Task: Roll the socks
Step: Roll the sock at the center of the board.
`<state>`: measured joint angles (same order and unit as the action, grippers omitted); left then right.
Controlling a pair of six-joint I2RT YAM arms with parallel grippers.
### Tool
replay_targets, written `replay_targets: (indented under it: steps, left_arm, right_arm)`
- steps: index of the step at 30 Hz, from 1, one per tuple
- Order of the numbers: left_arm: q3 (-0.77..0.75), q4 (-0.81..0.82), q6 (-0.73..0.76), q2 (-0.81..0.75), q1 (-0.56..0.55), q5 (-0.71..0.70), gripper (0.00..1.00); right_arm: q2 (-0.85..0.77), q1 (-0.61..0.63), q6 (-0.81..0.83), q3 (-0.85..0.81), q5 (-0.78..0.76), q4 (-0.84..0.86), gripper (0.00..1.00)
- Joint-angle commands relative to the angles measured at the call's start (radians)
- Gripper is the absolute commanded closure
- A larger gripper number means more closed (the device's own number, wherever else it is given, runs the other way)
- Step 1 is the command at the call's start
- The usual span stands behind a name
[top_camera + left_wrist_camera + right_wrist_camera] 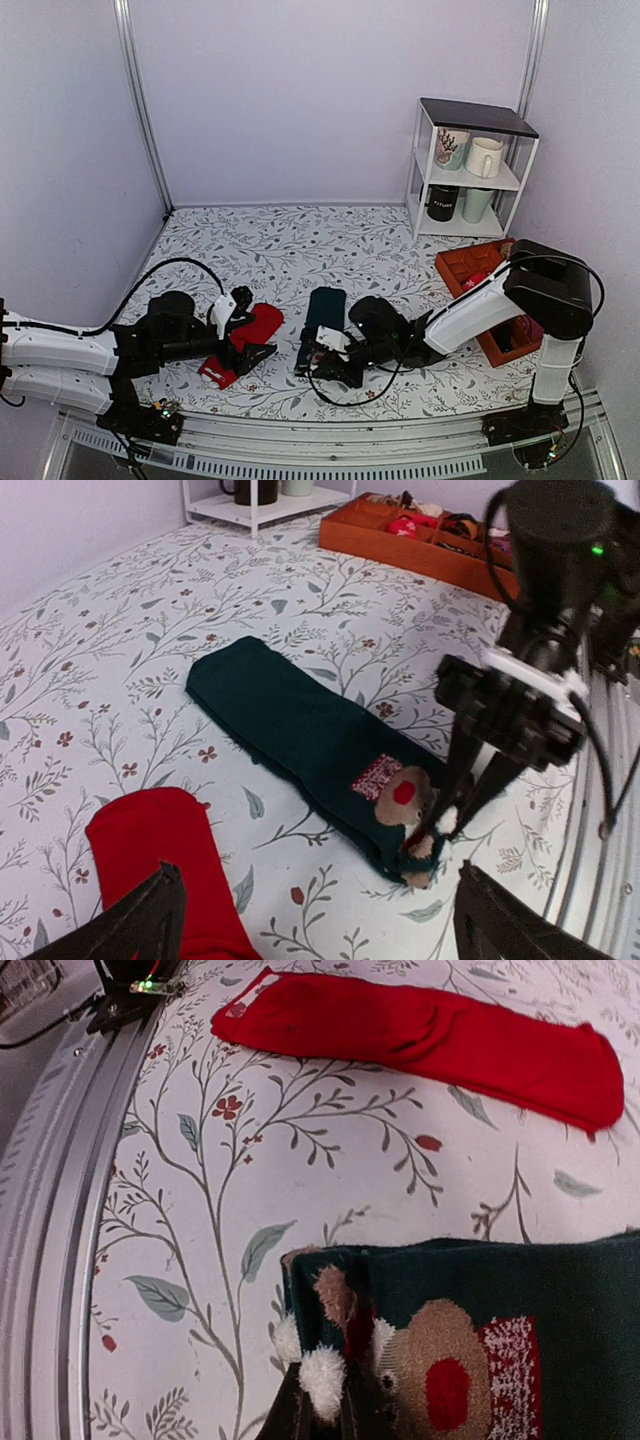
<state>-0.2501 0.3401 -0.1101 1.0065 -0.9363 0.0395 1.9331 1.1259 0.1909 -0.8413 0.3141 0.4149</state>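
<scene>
Overhead, the red sock (258, 328) and green sock (325, 305) lie flat, apart, on the desk (300, 250). From the left wrist, the left claw (318, 905) gapes wide over the red sock's end. From the right wrist, the right claw (320, 1410) pinches the green sock's edge.

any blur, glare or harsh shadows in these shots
Top external: soft, even light, no glare, only faint shadows on the table. Left wrist: the green sock is sharp, while the left gripper shows only dark, blurred fingers at the bottom edge. Right wrist: the red sock is crisp; the green sock's near end looks slightly soft.
</scene>
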Motion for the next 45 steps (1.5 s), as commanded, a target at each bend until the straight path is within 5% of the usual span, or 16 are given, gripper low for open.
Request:
replay_targets:
  steps: [1,10,16,35,45]
  left_arm:
    - [-0.016,0.064,0.042,-0.002,-0.021,0.118,0.08]
    - [-0.013,0.263,0.049,0.169,-0.098,0.186,0.08]
    - [-0.082,0.396,0.138,0.384,-0.15,0.172,0.06]
    - [-0.208,0.533,0.151,0.758,-0.179,0.365,0.47]
    - [-0.221,0.532,0.142,0.824,-0.184,0.335,0.55]
  right_arm:
    - [-0.037,-0.11,-0.276,0.039,0.289,-0.136,0.93]
    - [0.064,-0.208,-0.573,0.039,0.55,-0.182,0.92]
    - [0.068,-0.22,-0.636,0.02,0.566,-0.251,0.92]
    - [0.082,-0.224,-0.617,-0.008,0.549,-0.297,0.92]
    - [0.083,-0.225,-0.622,-0.011,0.556,-0.298,0.92]
